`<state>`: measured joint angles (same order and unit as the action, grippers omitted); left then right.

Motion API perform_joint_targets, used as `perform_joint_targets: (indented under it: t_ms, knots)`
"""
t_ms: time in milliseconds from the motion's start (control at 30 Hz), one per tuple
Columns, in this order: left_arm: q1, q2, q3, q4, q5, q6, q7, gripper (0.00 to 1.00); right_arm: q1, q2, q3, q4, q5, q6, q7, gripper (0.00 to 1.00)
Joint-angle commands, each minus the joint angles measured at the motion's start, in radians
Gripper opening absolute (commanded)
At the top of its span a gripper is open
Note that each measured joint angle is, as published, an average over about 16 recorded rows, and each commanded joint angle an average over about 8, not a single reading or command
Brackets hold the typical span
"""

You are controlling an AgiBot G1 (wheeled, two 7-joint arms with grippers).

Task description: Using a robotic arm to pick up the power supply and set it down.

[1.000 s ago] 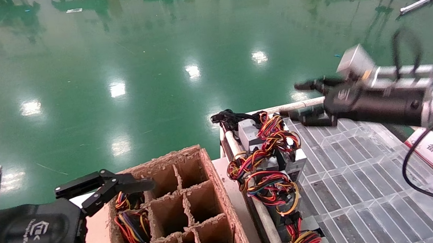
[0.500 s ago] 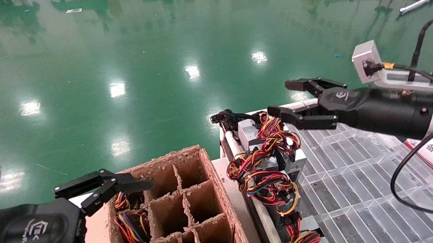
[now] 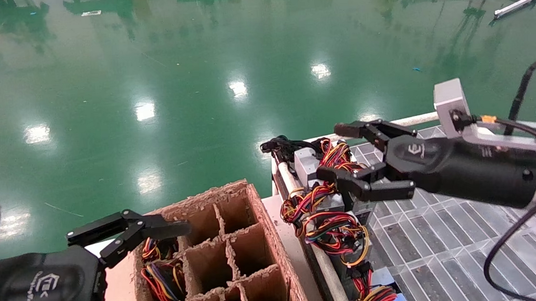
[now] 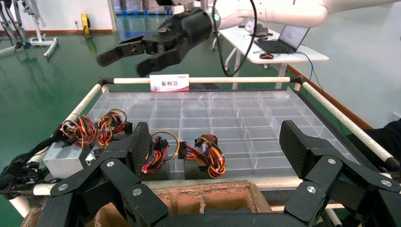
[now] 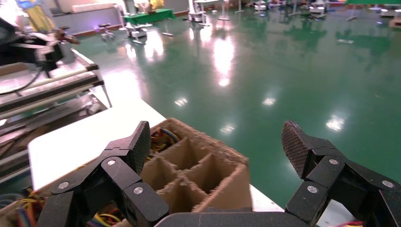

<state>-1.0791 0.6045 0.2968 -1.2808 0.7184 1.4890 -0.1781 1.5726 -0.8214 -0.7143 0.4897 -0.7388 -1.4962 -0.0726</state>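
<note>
Several power supplies, silver boxes with red, orange and yellow wire bundles, lie in a row along the clear tray's left edge; the farthest one (image 3: 305, 160) (image 4: 64, 161) sits at the tray's far corner. My right gripper (image 3: 334, 151) (image 5: 215, 142) hovers high above that end of the row, open, with nothing between its fingers. It also shows in the left wrist view as the right gripper (image 4: 122, 65), high over the tray. My left gripper (image 3: 135, 228) (image 4: 217, 142) is parked open at the lower left, beside the cardboard box.
A cardboard box (image 3: 253, 223) (image 5: 227, 189) with divider cells stands left of the tray; some cells hold wire bundles. The clear gridded tray (image 3: 434, 233) has white rails and a red-and-white sign (image 3: 532, 188) at its right. Green floor lies beyond.
My right gripper has moved left from above the tray's far rail to high over the far power supplies, staying open. The left arm has not moved.
</note>
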Motion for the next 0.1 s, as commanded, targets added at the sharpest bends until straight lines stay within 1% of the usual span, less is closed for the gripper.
perform_joint_targets:
  t_ms: [33, 100]
  knots:
    - [0.0, 0.0, 0.0, 0.0, 0.0, 0.0, 0.0, 1.0, -0.049, 0.021, 0.043, 0.078, 0.001, 0.0, 0.026, 1.0]
    - [0.0, 0.0, 0.0, 0.0, 0.0, 0.0, 0.0, 1.0, -0.064, 0.027, 0.055, 0.101, 0.001, 0.0, 0.033, 1.0]
